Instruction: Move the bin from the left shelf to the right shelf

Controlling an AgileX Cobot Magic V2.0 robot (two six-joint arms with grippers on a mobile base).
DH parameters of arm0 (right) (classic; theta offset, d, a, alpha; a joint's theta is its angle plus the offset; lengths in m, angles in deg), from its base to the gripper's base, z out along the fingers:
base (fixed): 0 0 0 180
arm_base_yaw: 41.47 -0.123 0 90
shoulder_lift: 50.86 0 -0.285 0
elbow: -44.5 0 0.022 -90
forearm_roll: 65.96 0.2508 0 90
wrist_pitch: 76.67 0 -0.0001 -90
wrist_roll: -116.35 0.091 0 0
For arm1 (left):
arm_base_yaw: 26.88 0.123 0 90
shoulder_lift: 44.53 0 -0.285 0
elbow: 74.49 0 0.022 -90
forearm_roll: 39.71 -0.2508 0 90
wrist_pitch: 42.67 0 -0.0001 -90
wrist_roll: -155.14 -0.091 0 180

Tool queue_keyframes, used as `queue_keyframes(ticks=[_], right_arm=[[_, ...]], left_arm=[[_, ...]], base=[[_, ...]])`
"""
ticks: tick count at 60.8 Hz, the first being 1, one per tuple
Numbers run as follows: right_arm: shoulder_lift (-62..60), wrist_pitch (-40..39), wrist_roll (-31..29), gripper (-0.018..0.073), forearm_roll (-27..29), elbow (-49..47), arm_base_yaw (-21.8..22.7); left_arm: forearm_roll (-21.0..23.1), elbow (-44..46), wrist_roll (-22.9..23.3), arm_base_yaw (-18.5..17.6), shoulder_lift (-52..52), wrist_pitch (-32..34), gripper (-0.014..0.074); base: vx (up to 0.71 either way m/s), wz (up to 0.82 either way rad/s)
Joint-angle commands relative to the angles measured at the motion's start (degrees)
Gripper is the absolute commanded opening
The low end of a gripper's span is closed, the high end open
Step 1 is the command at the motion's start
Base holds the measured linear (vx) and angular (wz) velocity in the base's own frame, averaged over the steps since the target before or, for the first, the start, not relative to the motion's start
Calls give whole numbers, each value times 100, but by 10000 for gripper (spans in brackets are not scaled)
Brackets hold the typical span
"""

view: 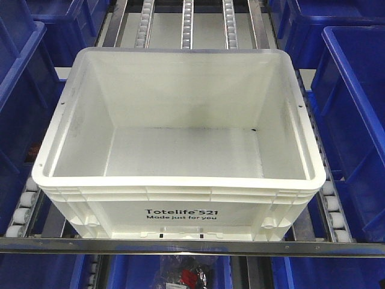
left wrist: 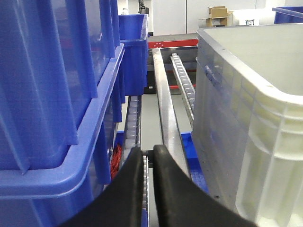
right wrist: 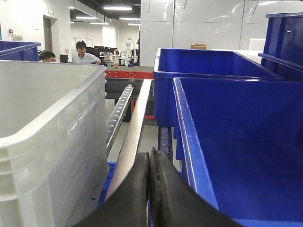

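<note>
The white bin (view: 180, 179) stands empty on the roller shelf in the front view, its "Totelife 521" side facing me. Neither gripper shows in that view. In the left wrist view the bin's wall (left wrist: 246, 123) rises close on the right, and my left gripper (left wrist: 148, 153) hangs beside it over a roller track, with only a thin slit between its jaws and nothing in them. In the right wrist view the bin (right wrist: 52, 137) is close on the left. My right gripper (right wrist: 150, 156) is shut and empty, between the bin and a blue bin.
Blue bins flank the white one on the left (view: 18, 108) and right (view: 355, 102), and show close in the wrist views (left wrist: 57, 94) (right wrist: 236, 142). Roller tracks (view: 187, 24) and metal rails (left wrist: 163, 104) run back. A metal lip (view: 192, 245) edges the shelf front.
</note>
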Motion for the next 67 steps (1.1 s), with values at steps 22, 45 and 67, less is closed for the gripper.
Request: queue_keyframes(ticks=[22,45,67], right_arm=[[-70,-458,-52,-8,-7,57,-7],[-70,-260,101,-8,59,-766,-7],[524,889,97,-8,0,-2889,-7]], left_arm=[[59,127,23,4,63,434,38],[65,1071,45,4,63,926,38],[65,3596,39,4,-601,-275,38]], base=[[0,0],[0,0],[0,0]])
